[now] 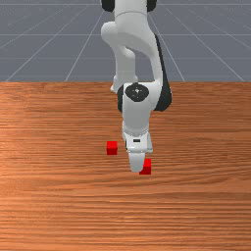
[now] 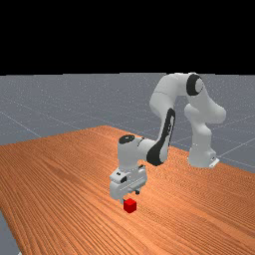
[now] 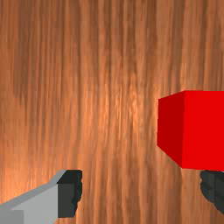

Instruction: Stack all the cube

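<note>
The white-and-black two-finger gripper (image 3: 141, 191) has its fingers apart, clamped on nothing. One plain red cube (image 1: 145, 167) lies off-centre, near one finger; a second red cube (image 1: 112, 148) sits toward the front view's left. Hazard: descent without recentring could land that finger on the nearer cube, knocking it askew.

No readable text or labels

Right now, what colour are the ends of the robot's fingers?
The robot's fingers end in near-black; the wrist view shows it best.
</note>
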### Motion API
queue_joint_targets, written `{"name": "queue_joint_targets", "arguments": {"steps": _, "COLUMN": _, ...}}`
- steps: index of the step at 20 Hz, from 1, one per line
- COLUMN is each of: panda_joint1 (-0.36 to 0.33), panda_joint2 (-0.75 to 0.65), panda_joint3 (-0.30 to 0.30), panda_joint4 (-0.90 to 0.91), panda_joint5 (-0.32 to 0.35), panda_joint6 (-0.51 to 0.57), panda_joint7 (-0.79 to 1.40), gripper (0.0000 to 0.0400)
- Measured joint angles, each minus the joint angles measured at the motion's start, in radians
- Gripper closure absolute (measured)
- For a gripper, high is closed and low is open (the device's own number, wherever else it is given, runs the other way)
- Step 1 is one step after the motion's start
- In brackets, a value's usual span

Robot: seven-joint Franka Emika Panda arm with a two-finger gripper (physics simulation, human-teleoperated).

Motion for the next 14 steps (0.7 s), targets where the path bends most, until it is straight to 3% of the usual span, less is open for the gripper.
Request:
{"name": "queue_joint_targets", "arguments": {"steps": 8, "panda_joint1": -0.037, "panda_joint2": -0.001, "panda_joint3": -0.007, "panda_joint4": -0.002, "panda_joint5": 0.002, "panda_joint6": 0.001, "panda_joint7": -0.038, "gripper": 0.0}}
{"name": "queue_joint_targets", "arguments": {"steps": 14, "panda_joint1": -0.037, "panda_joint2": 0.068, "panda_joint3": -0.01, "panda_joint4": 0.137, "panda_joint5": 0.006, "panda_joint6": -0.095, "panda_joint7": -0.026, "gripper": 0.0}}
